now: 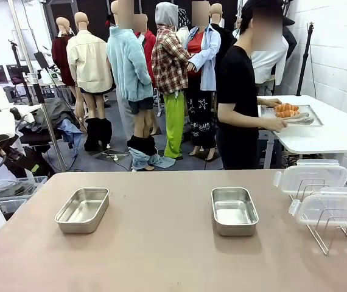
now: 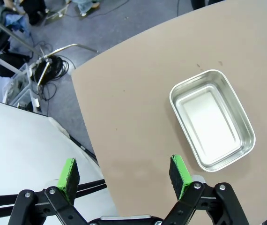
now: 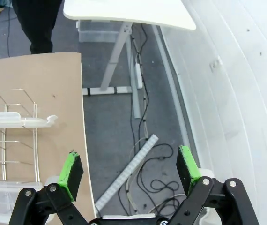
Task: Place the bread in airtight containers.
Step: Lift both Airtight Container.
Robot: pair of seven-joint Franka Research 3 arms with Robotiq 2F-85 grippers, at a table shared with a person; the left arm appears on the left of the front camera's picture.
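Two empty steel pans sit on the brown table: one at the left (image 1: 83,209), one right of centre (image 1: 234,210). The left pan (image 2: 211,119) lies ahead of my open left gripper (image 2: 126,177), which hovers over the table's edge with nothing between its fingers. Two golden croissant-shaped rolls (image 1: 287,110) rest on a flat metal tray (image 1: 310,115) held by the person (image 1: 240,103) at a white side table. Two clear lids (image 1: 311,176) (image 1: 330,207) lean on a wire rack (image 1: 335,234) at the right. My right gripper (image 3: 129,169) is open above the floor beside the table edge.
A white side table (image 1: 335,131) stands behind the brown table's far right. Cables and a power strip (image 3: 126,171) lie on the floor under my right gripper. The wire rack with a lid (image 3: 16,121) lies at the left in the right wrist view.
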